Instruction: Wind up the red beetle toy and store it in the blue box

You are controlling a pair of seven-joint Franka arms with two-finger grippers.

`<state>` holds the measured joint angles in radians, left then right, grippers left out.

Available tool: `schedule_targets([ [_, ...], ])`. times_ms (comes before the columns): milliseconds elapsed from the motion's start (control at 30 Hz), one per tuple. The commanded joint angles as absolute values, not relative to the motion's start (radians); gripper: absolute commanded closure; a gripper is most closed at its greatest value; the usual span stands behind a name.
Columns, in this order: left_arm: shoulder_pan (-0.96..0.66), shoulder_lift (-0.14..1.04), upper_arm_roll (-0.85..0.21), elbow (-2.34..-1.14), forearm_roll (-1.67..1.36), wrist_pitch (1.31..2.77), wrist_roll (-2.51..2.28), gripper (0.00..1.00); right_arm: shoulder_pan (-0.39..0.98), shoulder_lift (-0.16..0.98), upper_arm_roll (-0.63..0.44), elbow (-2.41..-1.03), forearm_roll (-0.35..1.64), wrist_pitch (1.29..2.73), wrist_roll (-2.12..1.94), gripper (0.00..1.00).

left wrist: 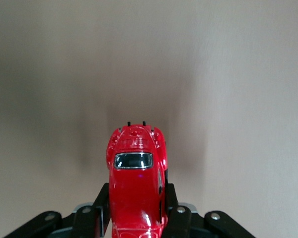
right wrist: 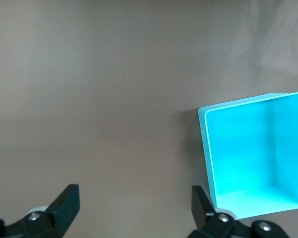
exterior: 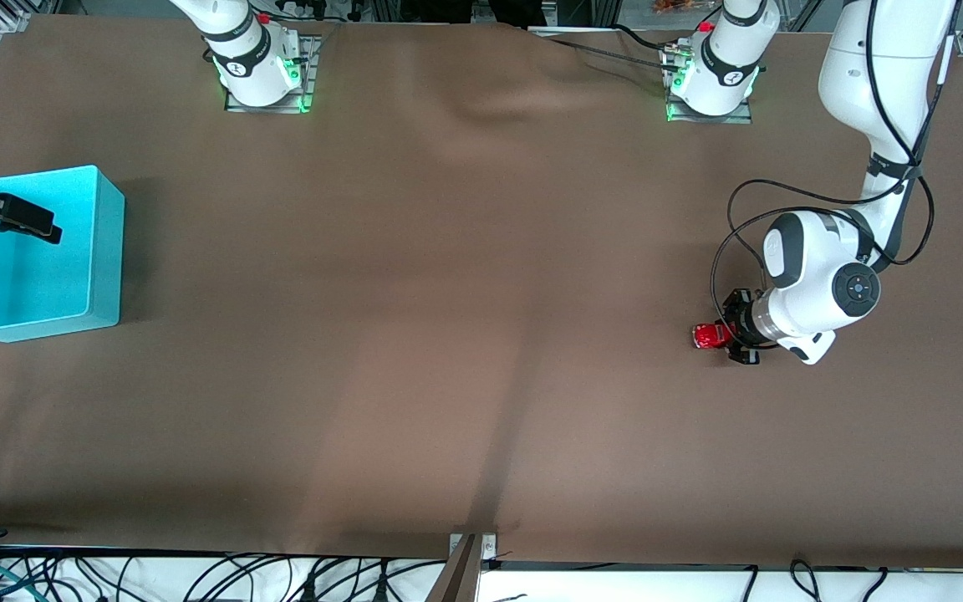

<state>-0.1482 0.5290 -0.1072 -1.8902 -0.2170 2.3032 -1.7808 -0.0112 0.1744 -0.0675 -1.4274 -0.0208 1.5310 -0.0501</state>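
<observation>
Toward the left arm's end of the surface, your left claw (exterior: pixel 731 336) is clamped on the red beetle toy (exterior: pixel 709 336) (winding comes next, by my reading); the right claw (right wrist: pixel 134 206) waits, gaping and empty, over the blue box (exterior: pixel 105 251).

The tabletop (exterior: pixel 465 334) is covered edge to edge by a plain brown cloth, rumpled into a soft ridge near twelve o'clock between the two arm bases. At about nine o'clock, at the right arm's end, the blue box (exterior: pixel 105 251) sits on the cloth, open side up. At about three o'clock, toward the left arm's end, the red beetle toy (exterior: pixel 709 336) is held above the cloth, well apart from the box.
</observation>
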Motion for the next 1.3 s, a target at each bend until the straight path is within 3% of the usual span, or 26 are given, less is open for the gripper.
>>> schedule_targets([
  [0,-0.149,0.564,-0.135,-1.882,-0.164,2.301,-1.847,1.0,-0.02,0.166,-0.057,-1.434,-0.025,1.539,-0.046,0.0],
  [933,-0.114,0.658,-0.132,-1.896,-0.026,2.421,-1.841,1.0,-0.02,0.166,-0.057,-1.434,-0.025,1.539,-0.046,0.0],
  [1267,-0.107,0.658,-0.075,-1.902,-0.026,2.421,-1.75,1.0,-0.02,0.166,-0.057,-1.433,-0.025,1.539,-0.046,0.0],
])
